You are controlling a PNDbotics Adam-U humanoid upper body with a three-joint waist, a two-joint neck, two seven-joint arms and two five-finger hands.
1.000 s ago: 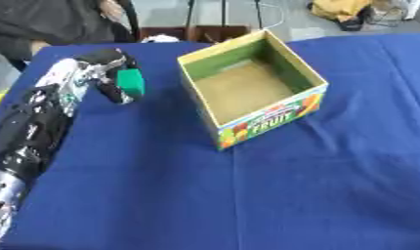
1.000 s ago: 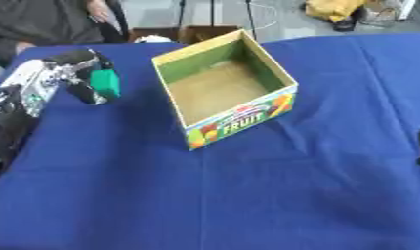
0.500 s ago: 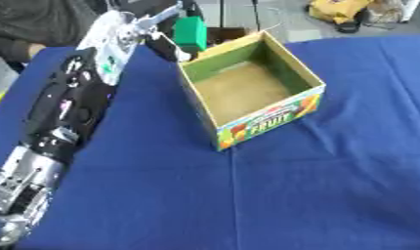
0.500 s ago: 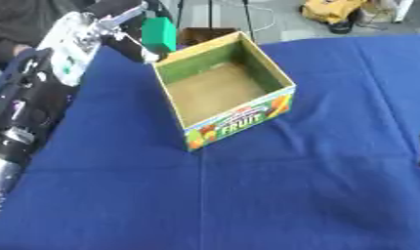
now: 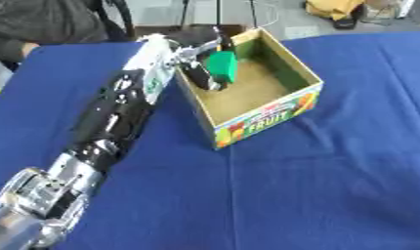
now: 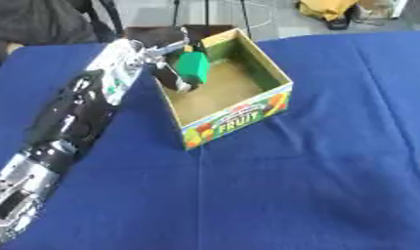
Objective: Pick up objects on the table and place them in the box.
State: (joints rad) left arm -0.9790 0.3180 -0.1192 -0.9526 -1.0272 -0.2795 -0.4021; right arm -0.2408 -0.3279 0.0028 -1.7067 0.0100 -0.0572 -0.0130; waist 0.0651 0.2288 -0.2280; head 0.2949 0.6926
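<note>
left hand [image 5: 199,58] clenched round green object [image 5: 222,67] | held over fruit box [image 5: 273,114], above its left wall | box sat on blue table [image 5: 316,195] | right hand unseen

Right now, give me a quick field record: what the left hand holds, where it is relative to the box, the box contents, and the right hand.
left hand: fingers curled on a green object
position: green object held over the open fruit box, above its left side, not yet released
box contents: bare floor, nothing else seen inside
table: blue cloth, no other loose objects visible
right hand: not identifiable in either view
</note>
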